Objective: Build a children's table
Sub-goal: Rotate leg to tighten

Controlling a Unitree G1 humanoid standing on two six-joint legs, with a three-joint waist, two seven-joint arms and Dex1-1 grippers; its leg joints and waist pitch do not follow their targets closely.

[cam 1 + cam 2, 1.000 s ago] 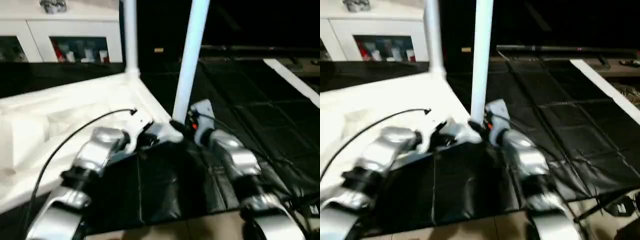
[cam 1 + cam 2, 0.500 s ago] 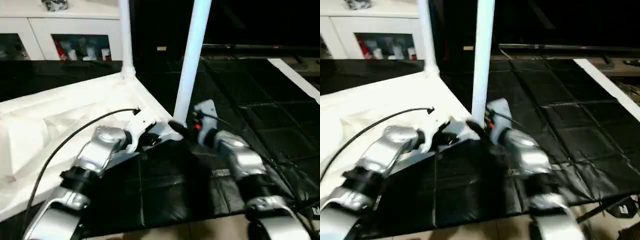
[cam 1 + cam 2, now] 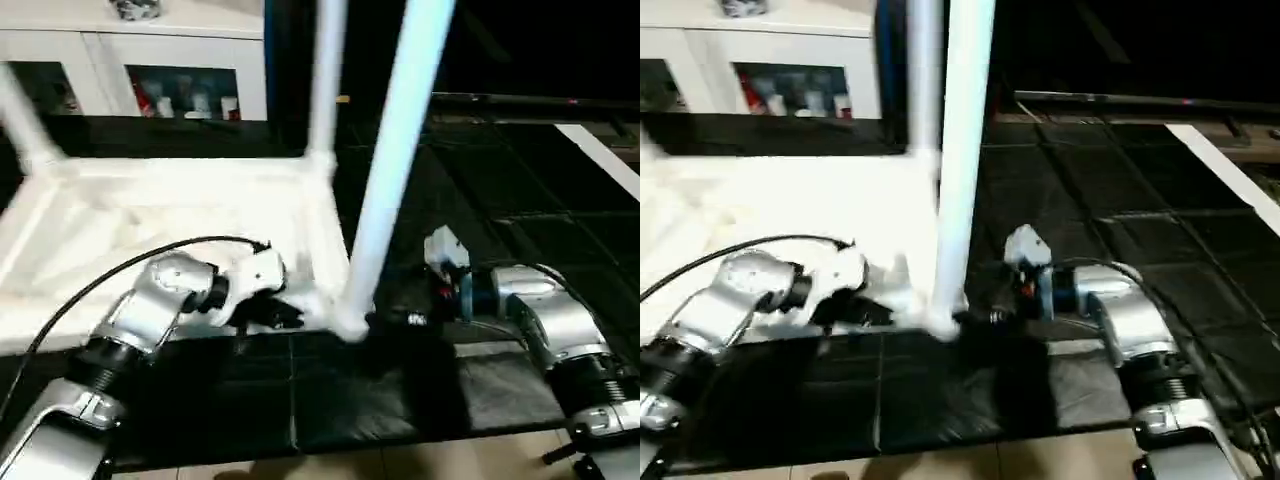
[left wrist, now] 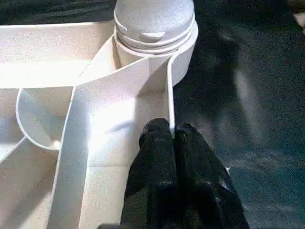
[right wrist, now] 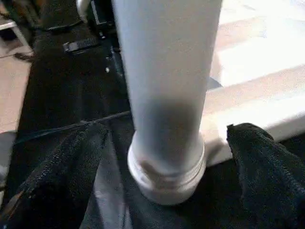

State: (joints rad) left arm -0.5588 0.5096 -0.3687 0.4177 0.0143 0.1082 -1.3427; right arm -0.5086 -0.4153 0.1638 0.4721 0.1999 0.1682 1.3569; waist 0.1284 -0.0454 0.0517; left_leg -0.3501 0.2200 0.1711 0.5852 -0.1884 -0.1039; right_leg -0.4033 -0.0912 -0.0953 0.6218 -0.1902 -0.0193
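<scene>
The children's table lies upside down on a black mat, its white tabletop [image 3: 170,215] showing the ribbed underside. A white leg [image 3: 400,150] stands in the near right corner socket, a second leg [image 3: 325,80] in the far right corner, and a third leg [image 3: 22,125] at the far left. My left gripper [image 4: 170,136] is shut on the thin rim wall of the tabletop [image 4: 119,109], close to the socket [image 4: 155,28]. My right gripper [image 5: 164,138] is open, with one finger [image 5: 62,176] on each side of the leg's base [image 5: 167,162] and gaps between.
The black mat [image 3: 520,200] covers the work table to the right and in front. A white cabinet with glass doors [image 3: 180,70] stands behind. A white strip [image 3: 600,160] lies at the far right. A black cable [image 3: 110,275] loops over my left forearm.
My right gripper has opened and let go of the near leg, and its forearm has swung out to the right. The tabletop has turned in view, showing its far left corner. The left grip holds.
</scene>
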